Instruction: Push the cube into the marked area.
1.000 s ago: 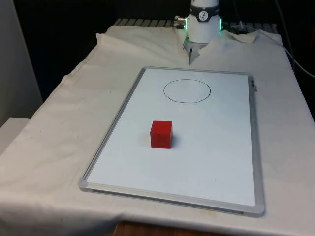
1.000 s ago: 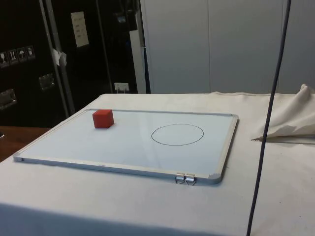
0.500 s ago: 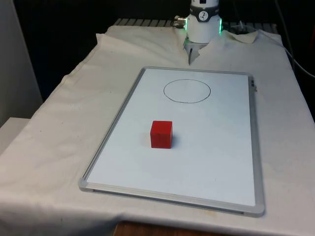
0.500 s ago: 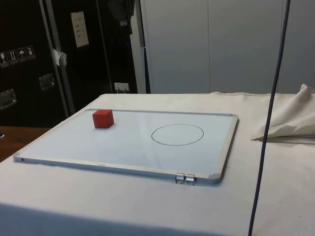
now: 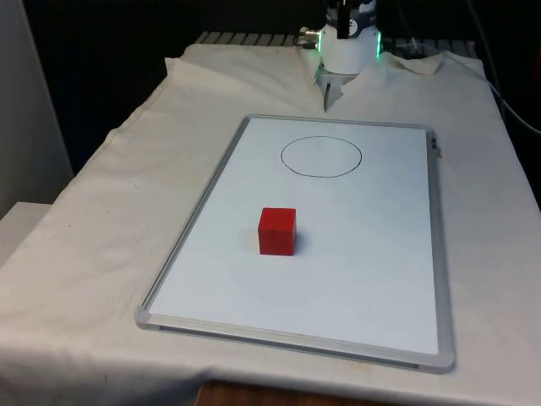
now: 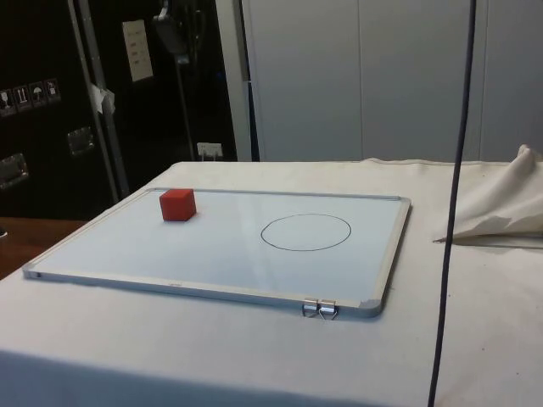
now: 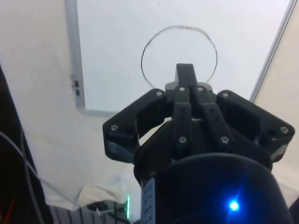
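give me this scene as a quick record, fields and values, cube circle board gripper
cube: red cube on the whiteboard, clear of the circle, on the camera's side of it in the front view
marked area: hand-drawn black circle, nothing inside it
surface: metal-framed whiteboard flat on the white cloth
gripper: gripper above the circle in the wrist view, fingers together, holding nothing
contact: none with the cube
task state: cube not yet pushed in

I see white cloth (image 5: 101, 220) over the table | binder clip (image 6: 319, 309) on whiteboard's 6 o'clock edge, side view | dark cable (image 6: 450, 254) hanging at 3 o'clock
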Motion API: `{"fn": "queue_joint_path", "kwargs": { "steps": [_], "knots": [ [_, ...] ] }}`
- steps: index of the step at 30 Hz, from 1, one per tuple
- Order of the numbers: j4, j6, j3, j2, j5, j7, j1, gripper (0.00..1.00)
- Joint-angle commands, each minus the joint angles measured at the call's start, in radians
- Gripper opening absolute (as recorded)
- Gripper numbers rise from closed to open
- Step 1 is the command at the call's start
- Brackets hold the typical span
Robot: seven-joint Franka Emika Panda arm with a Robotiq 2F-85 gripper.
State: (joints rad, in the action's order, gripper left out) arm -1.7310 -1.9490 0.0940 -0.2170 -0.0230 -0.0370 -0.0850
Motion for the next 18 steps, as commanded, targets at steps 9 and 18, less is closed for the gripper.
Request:
{"fn": "queue_joint_path", "kwargs": {
  "steps": [9, 18],
  "knots": [
    [0.028, -0.068, 0.000, -0.055, 0.000, 0.004, 0.002, 0.00],
    [0.081, -0.159, 0.002, -0.163, -0.007, 0.009, 0.008, 0.00]
  ]
}}
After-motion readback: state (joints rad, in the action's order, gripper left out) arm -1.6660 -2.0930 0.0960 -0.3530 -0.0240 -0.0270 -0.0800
